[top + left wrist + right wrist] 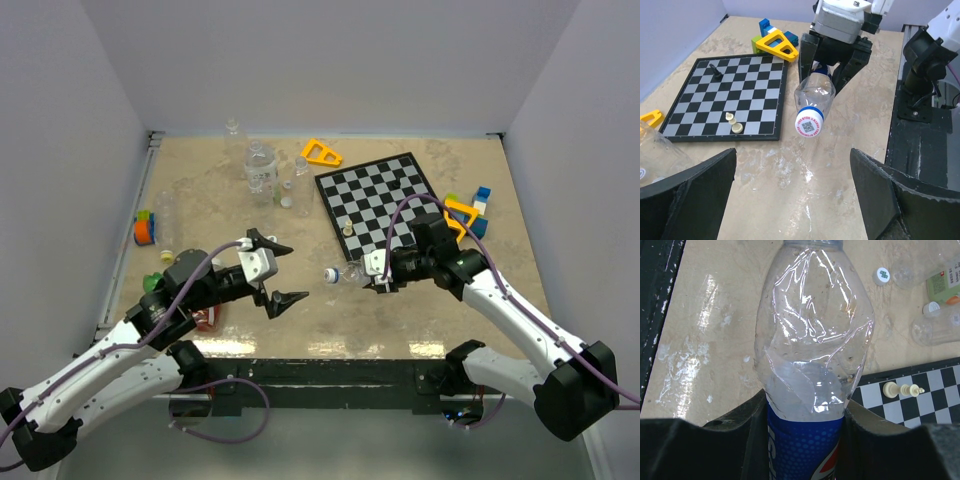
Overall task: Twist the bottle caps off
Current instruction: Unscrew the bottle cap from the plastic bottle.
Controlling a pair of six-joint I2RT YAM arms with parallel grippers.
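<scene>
Clamping the light, easily crumpled bottle [814, 92] by its blue label in the right fingers [807, 55] above the table [790, 170], aiming its small cap [809, 123] at the wide-apart left fingers [690, 192], probably needing pinching by the rim.

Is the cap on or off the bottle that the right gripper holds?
On. The white cap with a printed code closes the bottle.

Beige marbled tabletop [210, 215], chessboard [365, 195] right of centre, yellow triangle [320, 153] just behind it, clear bottles [260, 170] standing left, white cap [882, 275] lying nearby, coloured blocks [481, 200] far right.
</scene>
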